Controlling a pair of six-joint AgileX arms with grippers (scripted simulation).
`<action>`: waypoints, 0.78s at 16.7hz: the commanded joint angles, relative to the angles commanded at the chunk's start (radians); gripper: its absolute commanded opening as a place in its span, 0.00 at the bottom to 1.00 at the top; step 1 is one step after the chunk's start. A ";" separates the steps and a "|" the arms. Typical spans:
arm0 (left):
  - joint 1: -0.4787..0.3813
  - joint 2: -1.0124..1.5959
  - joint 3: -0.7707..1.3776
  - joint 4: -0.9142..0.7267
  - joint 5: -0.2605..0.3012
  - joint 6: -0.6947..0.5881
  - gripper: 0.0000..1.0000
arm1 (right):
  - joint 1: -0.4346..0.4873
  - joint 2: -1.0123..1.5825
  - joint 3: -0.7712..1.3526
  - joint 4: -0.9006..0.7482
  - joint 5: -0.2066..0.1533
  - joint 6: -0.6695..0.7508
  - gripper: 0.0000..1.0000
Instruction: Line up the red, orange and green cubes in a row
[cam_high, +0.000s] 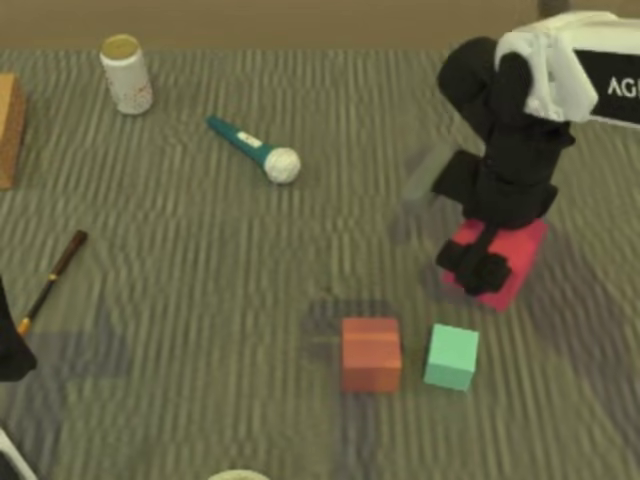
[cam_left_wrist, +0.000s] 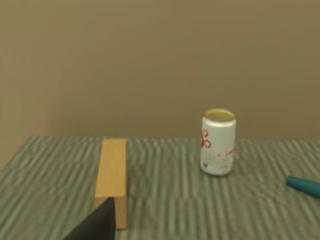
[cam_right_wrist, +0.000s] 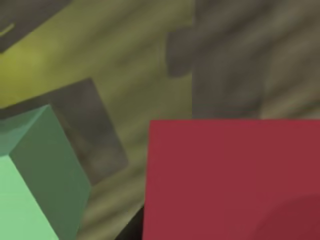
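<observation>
The right gripper (cam_high: 484, 262) clamps the large matte crimson-red cube (cam_high: 518, 262), just beyond the small mint-green cube (cam_high: 451, 356) and mid-sized orange cube (cam_high: 371, 353) (already neighbours), probably to extend their row.

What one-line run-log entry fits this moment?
right gripper: on red cube | orange cube, green cube: side by side | left arm: parked

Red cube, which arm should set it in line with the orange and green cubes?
Right: its gripper sits on the red cube, near the green cube. The left arm is parked far left.
</observation>
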 joint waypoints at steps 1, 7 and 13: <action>0.000 0.000 0.000 0.000 0.000 0.000 1.00 | 0.001 -0.013 0.016 -0.028 0.000 0.000 0.00; 0.000 0.000 0.000 0.000 0.000 0.000 1.00 | -0.003 -0.024 0.031 -0.050 0.000 0.003 0.00; 0.000 0.000 0.000 0.000 0.000 0.000 1.00 | 0.082 0.064 0.195 -0.123 0.002 0.224 0.00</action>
